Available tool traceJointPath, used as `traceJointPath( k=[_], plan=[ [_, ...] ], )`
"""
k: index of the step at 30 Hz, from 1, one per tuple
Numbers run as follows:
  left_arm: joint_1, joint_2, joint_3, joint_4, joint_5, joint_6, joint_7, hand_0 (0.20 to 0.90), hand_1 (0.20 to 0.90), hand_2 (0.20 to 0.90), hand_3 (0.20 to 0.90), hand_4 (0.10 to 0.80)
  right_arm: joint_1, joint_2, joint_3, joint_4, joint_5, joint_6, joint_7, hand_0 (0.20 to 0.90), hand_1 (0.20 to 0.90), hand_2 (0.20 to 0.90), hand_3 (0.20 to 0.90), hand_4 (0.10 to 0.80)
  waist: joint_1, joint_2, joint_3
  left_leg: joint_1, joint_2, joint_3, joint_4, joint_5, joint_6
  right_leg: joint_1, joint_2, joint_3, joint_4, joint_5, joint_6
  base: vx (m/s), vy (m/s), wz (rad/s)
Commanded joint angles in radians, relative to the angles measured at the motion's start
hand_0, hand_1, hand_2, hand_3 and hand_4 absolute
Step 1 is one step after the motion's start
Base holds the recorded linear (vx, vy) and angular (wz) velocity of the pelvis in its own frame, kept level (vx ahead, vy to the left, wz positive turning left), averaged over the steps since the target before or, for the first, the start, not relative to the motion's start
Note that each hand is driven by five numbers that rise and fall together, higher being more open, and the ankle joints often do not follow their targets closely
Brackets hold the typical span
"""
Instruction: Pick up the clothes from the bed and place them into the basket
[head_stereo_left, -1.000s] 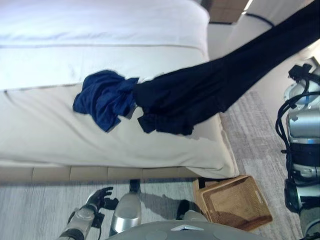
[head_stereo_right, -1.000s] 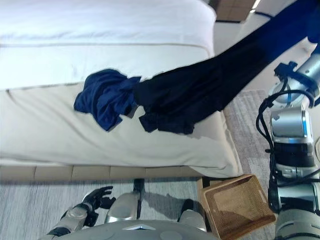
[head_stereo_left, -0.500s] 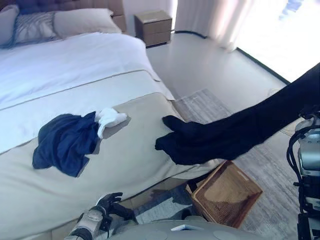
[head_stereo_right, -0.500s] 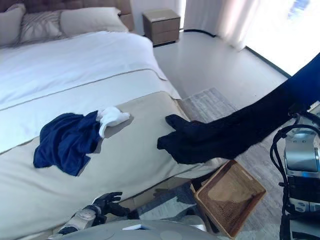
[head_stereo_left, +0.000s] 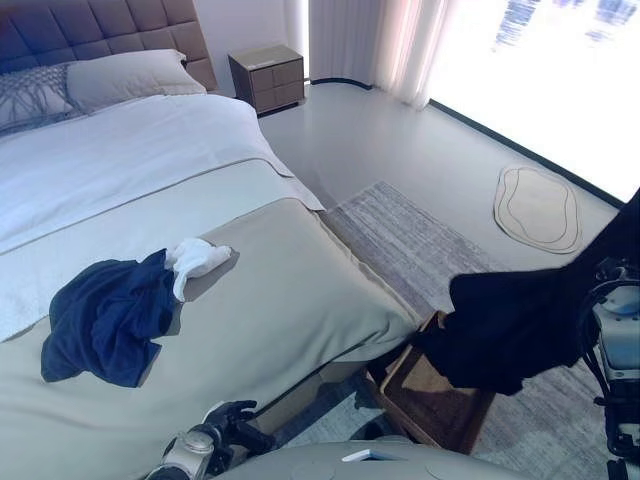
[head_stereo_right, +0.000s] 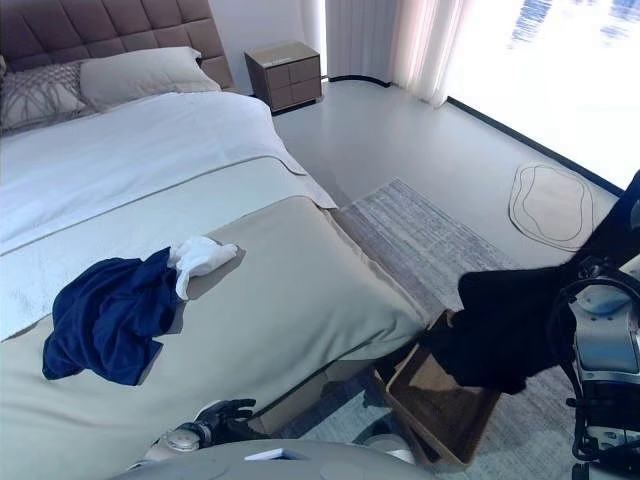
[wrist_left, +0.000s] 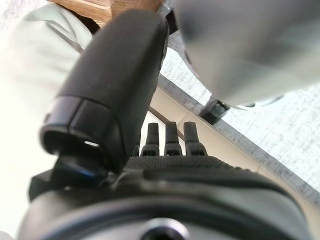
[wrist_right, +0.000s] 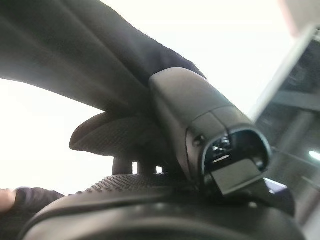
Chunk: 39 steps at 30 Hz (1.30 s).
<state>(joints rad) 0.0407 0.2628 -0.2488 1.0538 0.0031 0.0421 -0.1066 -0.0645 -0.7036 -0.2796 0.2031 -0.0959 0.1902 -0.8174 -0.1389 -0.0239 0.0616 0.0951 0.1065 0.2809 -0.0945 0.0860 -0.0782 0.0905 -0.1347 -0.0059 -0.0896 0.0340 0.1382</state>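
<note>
My right hand (wrist_right: 150, 185) is shut on a black garment (head_stereo_left: 510, 330). The garment hangs down beside the bed's right side, its lower end over a wicker basket (head_stereo_right: 430, 405) on the floor. In the right wrist view the black cloth (wrist_right: 75, 55) runs over the fingers beside the thumb (wrist_right: 200, 125). A dark blue garment (head_stereo_left: 105, 320) lies crumpled on the beige bed cover (head_stereo_left: 290, 290), with a small white cloth (head_stereo_left: 195, 260) touching its far edge. My left hand (head_stereo_left: 228, 418) hangs low by the bed's foot, open and empty.
Pillows (head_stereo_left: 120, 78) lie at the headboard and a nightstand (head_stereo_left: 267, 77) stands beyond the bed. A grey rug (head_stereo_left: 420, 240) lies beside the bed under the basket. A small oval mat (head_stereo_left: 537, 207) lies on the floor near the bright window.
The view has turned to the right. The black garment has come off the bed and now hangs over the basket. A white cloth has come into sight beside the blue garment.
</note>
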Motion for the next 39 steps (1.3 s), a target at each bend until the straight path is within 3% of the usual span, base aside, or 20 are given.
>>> traceJointPath(
  k=[1,8,9,10,12,14,15,16,20,23,24,25,27,28,29,32,35,36,37,39],
  plan=[
    [-0.066,0.05,-0.019,0.032,0.038,-0.027,-0.01,0.9,0.9,0.9,0.9,0.8,-0.073,-0.054,-0.038,0.014,-0.01,-0.041,0.067,0.3,0.3,0.3,0.2,0.1,0.033,0.003,0.023,0.044,-0.064,-0.007,0.007,-0.153,0.073,-0.035,0.074,-0.123,0.022,-0.008,-0.04,-0.054,-0.082,-0.07],
    [-0.099,0.07,-0.036,-0.002,0.019,-0.039,-0.007,0.9,0.9,0.9,0.9,0.8,-0.074,-0.008,0.117,0.251,-0.02,0.106,0.202,0.3,0.3,0.3,0.2,0.1,0.025,0.03,0.071,0.007,-0.057,-0.007,0.007,-0.134,0.07,-0.089,0.072,-0.119,0.045,-0.007,-0.045,-0.084,-0.093,-0.12],
    [-0.112,0.076,-0.045,-0.013,0.013,-0.041,-0.008,0.9,0.9,0.9,0.9,0.8,-0.085,-0.005,0.143,0.289,-0.014,0.12,0.216,0.486,0.486,0.486,0.417,0.317,0.026,0.037,0.084,-0.003,-0.056,-0.008,0.007,-0.131,0.069,-0.103,0.07,-0.119,0.053,-0.008,-0.046,-0.191,-0.132,-0.08],
    [-0.131,0.081,-0.056,-0.021,0.001,-0.045,-0.005,0.9,0.9,0.9,0.9,0.8,-0.108,-0.002,0.176,0.335,-0.01,0.116,0.215,0.561,0.561,0.561,0.505,0.405,0.026,0.045,0.102,-0.017,-0.057,-0.011,0.007,-0.125,0.069,-0.123,0.066,-0.12,0.069,-0.011,-0.048,-0.217,-0.115,-0.03],
    [-0.17,0.091,-0.071,-0.037,-0.02,-0.057,-0.001,0.9,0.9,0.9,0.9,0.8,-0.157,0.002,0.231,0.413,0.007,0.124,0.214,0.455,0.455,0.455,0.381,0.281,0.028,0.065,0.144,-0.051,-0.061,-0.02,0.007,-0.111,0.069,-0.169,0.057,-0.121,0.105,-0.02,-0.054,-0.245,-0.089,-0.06],
    [-0.204,0.092,-0.088,-0.048,-0.05,-0.066,0.009,0.9,0.9,0.9,0.9,0.8,-0.208,-0.007,0.273,0.484,0.029,0.126,0.213,0.488,0.488,0.488,0.42,0.32,0.027,0.087,0.181,-0.081,-0.066,-0.034,0.017,-0.101,0.066,-0.203,0.049,-0.124,0.134,-0.029,-0.059,-0.198,-0.049,-0.05],
    [-0.226,0.089,-0.097,-0.058,-0.068,-0.074,0.014,0.9,0.9,0.9,0.9,0.8,-0.25,-0.014,0.298,0.529,0.032,0.126,0.206,0.865,0.865,0.865,0.859,0.759,0.027,0.107,0.208,-0.104,-0.072,-0.042,0.023,-0.093,0.063,-0.227,0.044,-0.123,0.148,-0.032,-0.064,-0.186,-0.014,-0.05],
    [-0.243,0.087,-0.105,-0.068,-0.089,-0.083,0.02,0.9,0.9,0.9,0.9,0.8,-0.289,-0.023,0.32,0.572,0.038,0.124,0.21,0.9,0.9,0.9,0.9,0.8,0.028,0.126,0.231,-0.124,-0.076,-0.048,0.032,-0.087,0.06,-0.247,0.041,-0.122,0.158,-0.032,-0.069,-0.188,-0.008,-0.06],
    [-0.272,0.082,-0.12,-0.119,-0.139,-0.109,0.032,0.9,0.9,0.9,0.9,0.8,-0.389,-0.048,0.381,0.62,0.034,0.136,0.21,0.9,0.9,0.9,0.9,0.8,0.03,0.182,0.298,-0.186,-0.091,-0.074,0.053,-0.069,0.051,-0.307,0.04,-0.111,0.184,-0.037,-0.088,-0.123,-0.027,-0.11],
    [-0.268,0.074,-0.128,-0.149,-0.158,-0.131,0.024,0.9,0.9,0.9,0.9,0.8,-0.424,-0.049,0.404,0.612,0.007,0.055,0.193,0.806,0.806,0.806,0.79,0.69,0.031,0.223,0.332,-0.208,-0.1,-0.097,0.046,-0.052,0.043,-0.333,0.046,-0.106,0.197,-0.045,-0.101,-0.041,0.003,-0.06],
    [-0.264,0.072,-0.128,-0.154,-0.159,-0.133,0.022,0.9,0.9,0.9,0.9,0.8,-0.426,-0.05,0.409,0.601,-0.004,0.026,0.204,0.716,0.716,0.716,0.686,0.586,0.031,0.229,0.334,-0.213,-0.101,-0.101,0.043,-0.047,0.041,-0.337,0.048,-0.105,0.194,-0.042,-0.103,0.002,0.037,0.02],
    [-0.255,0.071,-0.127,-0.166,-0.162,-0.133,0.018,0.9,0.9,0.9,0.9,0.8,-0.428,-0.052,0.418,0.566,-0.032,-0.025,0.235,0.716,0.716,0.716,0.686,0.586,0.03,0.236,0.343,-0.21,-0.104,-0.108,0.036,-0.044,0.039,-0.336,0.05,-0.104,0.195,-0.047,-0.105,-0.003,0.049,0.0],
    [-0.236,0.069,-0.116,-0.176,-0.164,-0.129,0.007,0.9,0.9,0.9,0.9,0.8,-0.427,-0.051,0.44,0.424,-0.103,-0.12,0.353,0.575,0.575,0.575,0.521,0.421,0.025,0.239,0.35,-0.208,-0.107,-0.117,0.022,-0.038,0.035,-0.336,0.054,-0.101,0.191,-0.051,-0.108,0.012,0.056,0.02],
    [-0.232,0.07,-0.112,-0.175,-0.167,-0.13,0.004,0.9,0.9,0.9,0.9,0.8,-0.426,-0.051,0.447,0.385,-0.142,-0.145,0.381,0.469,0.469,0.469,0.398,0.298,0.025,0.238,0.348,-0.212,-0.106,-0.117,0.02,-0.036,0.034,-0.341,0.057,-0.099,0.188,-0.048,-0.108,0.038,0.032,0.05],
    [-0.224,0.072,-0.095,-0.165,-0.163,-0.126,-0.005,0.9,0.9,0.9,0.9,0.8,-0.409,-0.048,0.47,0.251,-0.202,-0.155,0.429,0.3,0.3,0.3,0.2,0.1,0.02,0.226,0.344,-0.211,-0.104,-0.113,0.017,-0.034,0.032,-0.339,0.059,-0.098,0.186,-0.048,-0.106,0.04,0.01,0.05],
    [-0.227,0.076,-0.068,-0.135,-0.154,-0.118,-0.021,0.9,0.9,0.9,0.9,0.8,-0.362,-0.041,0.472,0.152,-0.258,-0.221,0.483,0.3,0.3,0.3,0.2,0.1,0.014,0.197,0.331,-0.207,-0.101,-0.103,0.016,-0.038,0.03,-0.336,0.062,-0.106,0.185,-0.05,-0.1,0.034,-0.011,0.07],
    [-0.233,0.078,-0.06,-0.119,-0.148,-0.109,-0.02,0.9,0.9,0.9,0.9,0.8,-0.347,-0.034,0.489,0.158,-0.293,-0.173,0.516,0.3,0.3,0.3,0.2,0.1,0.021,0.169,0.318,-0.202,-0.097,-0.104,0.014,-0.041,0.029,-0.328,0.063,-0.117,0.179,-0.047,-0.093,0.028,-0.051,0.21],
    [-0.235,0.081,-0.063,-0.112,-0.15,-0.11,-0.017,0.9,0.9,0.9,0.9,0.8,-0.35,-0.031,0.501,0.185,-0.295,-0.103,0.534,0.754,0.754,0.754,0.73,0.63,0.027,0.156,0.313,-0.2,-0.095,-0.107,0.014,-0.043,0.029,-0.32,0.062,-0.121,0.173,-0.045,-0.091,0.02,-0.069,0.28],
    [-0.235,0.082,-0.068,-0.109,-0.148,-0.114,-0.011,0.9,0.9,0.9,0.9,0.8,-0.355,-0.028,0.513,0.214,-0.291,-0.094,0.529,0.9,0.9,0.9,0.9,0.8,0.035,0.147,0.31,-0.2,-0.092,-0.109,0.013,-0.043,0.029,-0.315,0.062,-0.126,0.167,-0.041,-0.09,0.019,-0.082,0.31],
    [-0.238,0.086,-0.076,-0.108,-0.15,-0.114,-0.003,0.9,0.9,0.9,0.9,0.8,-0.375,-0.016,0.536,0.256,-0.274,-0.033,0.563,0.9,0.9,0.9,0.9,0.8,0.049,0.13,0.308,-0.195,-0.088,-0.115,0.013,-0.046,0.029,-0.3,0.063,-0.134,0.155,-0.036,-0.088,0.024,-0.059,0.22]
  ],
)
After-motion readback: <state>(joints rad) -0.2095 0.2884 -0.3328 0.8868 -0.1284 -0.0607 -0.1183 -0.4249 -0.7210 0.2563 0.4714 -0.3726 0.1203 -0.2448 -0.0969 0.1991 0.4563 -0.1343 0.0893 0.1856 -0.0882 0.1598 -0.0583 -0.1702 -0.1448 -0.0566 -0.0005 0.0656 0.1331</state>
